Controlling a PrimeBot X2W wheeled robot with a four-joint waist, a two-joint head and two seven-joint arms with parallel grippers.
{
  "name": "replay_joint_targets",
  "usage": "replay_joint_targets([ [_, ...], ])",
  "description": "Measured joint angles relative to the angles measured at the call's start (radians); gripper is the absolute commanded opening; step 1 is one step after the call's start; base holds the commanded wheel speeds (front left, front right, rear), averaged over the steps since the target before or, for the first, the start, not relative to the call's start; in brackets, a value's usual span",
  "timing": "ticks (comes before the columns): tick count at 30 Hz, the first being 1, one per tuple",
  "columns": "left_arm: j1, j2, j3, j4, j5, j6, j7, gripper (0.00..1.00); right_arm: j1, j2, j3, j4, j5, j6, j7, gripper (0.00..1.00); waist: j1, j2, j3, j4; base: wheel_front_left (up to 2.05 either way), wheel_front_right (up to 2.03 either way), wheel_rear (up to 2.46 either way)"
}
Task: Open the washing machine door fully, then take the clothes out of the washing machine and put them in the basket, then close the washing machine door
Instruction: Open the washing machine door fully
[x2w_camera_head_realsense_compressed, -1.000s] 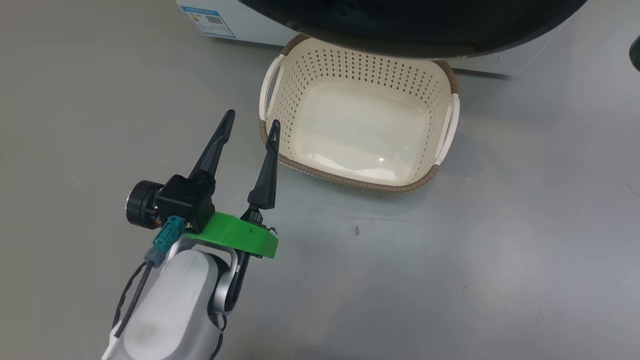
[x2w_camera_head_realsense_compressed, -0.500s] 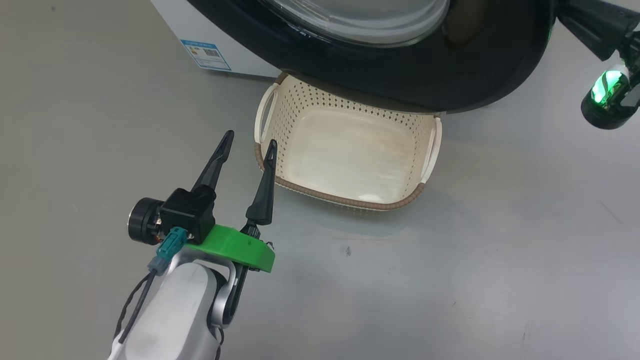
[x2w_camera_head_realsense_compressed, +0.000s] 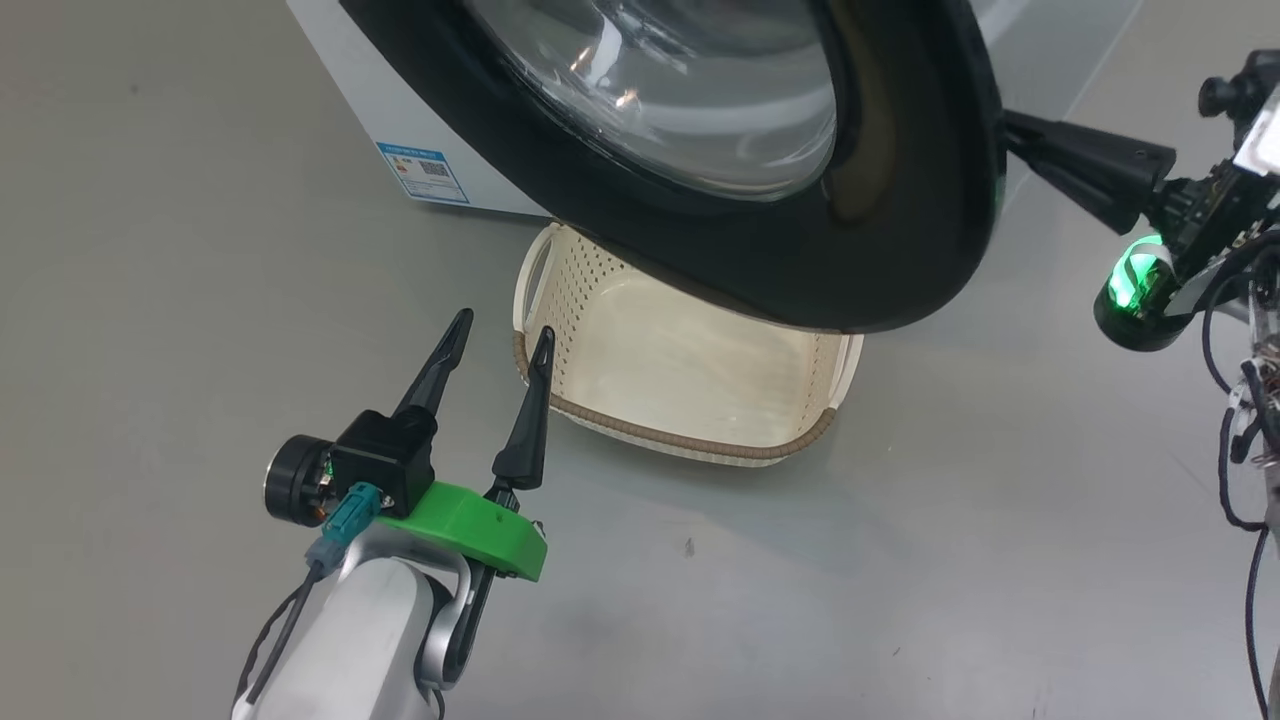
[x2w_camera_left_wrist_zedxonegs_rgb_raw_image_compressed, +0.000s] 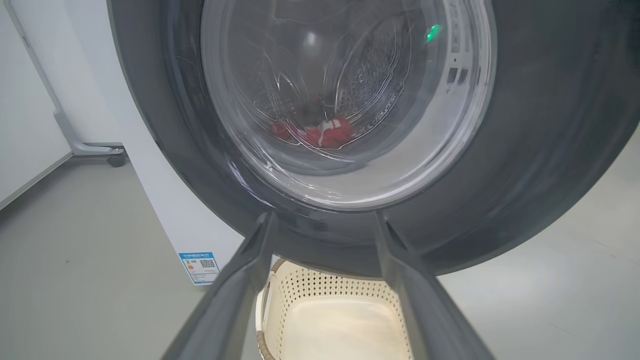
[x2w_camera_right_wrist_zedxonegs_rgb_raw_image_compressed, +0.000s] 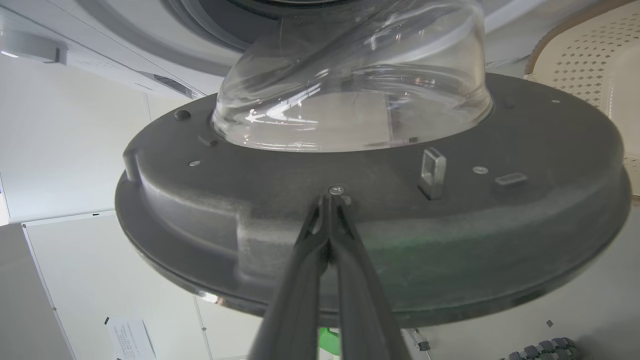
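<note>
**Door part open; load in drum**

The washing machine door (x2w_camera_head_realsense_compressed: 880, 200) stands part open, overhanging the basket (x2w_camera_head_realsense_compressed: 680, 440). Right gripper (x2w_camera_right_wrist_zedxonegs_rgb_raw_image_compressed: 330, 197): 2 fingers pressed together, holding nothing, tips against the door's matte inner frame. Left gripper (x2w_camera_head_realsense_compressed: 503, 327): fingers spread wide, empty, just beside the basket rim. The clothes (x2w_camera_left_wrist_zedxonegs_rgb_raw_image_compressed: 320, 135) lie inside the washing machine (x2w_camera_head_realsense_compressed: 390, 130), seen through the glass.

The washing machine door (x2w_camera_head_realsense_compressed: 900, 200) overhangs the far half of the basket (x2w_camera_head_realsense_compressed: 690, 443), barring it from above. Its near half and the near floor (x2w_camera_head_realsense_compressed: 950, 560) lie open.
</note>
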Motion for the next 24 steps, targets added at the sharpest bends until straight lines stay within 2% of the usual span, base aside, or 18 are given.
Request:
replay_joint_targets([
  [16,0.046,0.001,-0.011,0.029,0.000,-0.024,0.000,1.00,0.155,0.046,0.065,-0.076,0.003,0.017,0.060,0.00,0.0000,0.0000,-0.096,0.022,0.00,0.00,0.00],
  [20,0.049,0.002,-0.017,0.029,-0.002,-0.024,0.000,1.00,0.175,0.092,0.093,-0.118,0.008,0.018,0.074,0.00,0.0000,0.0000,-0.109,0.044,0.00,0.00,0.00],
  [24,0.051,0.002,-0.021,0.029,-0.002,-0.024,0.000,1.00,0.199,0.106,0.110,-0.137,0.009,0.019,0.082,0.00,0.0000,0.0000,-0.115,0.058,0.00,0.00,0.00],
])
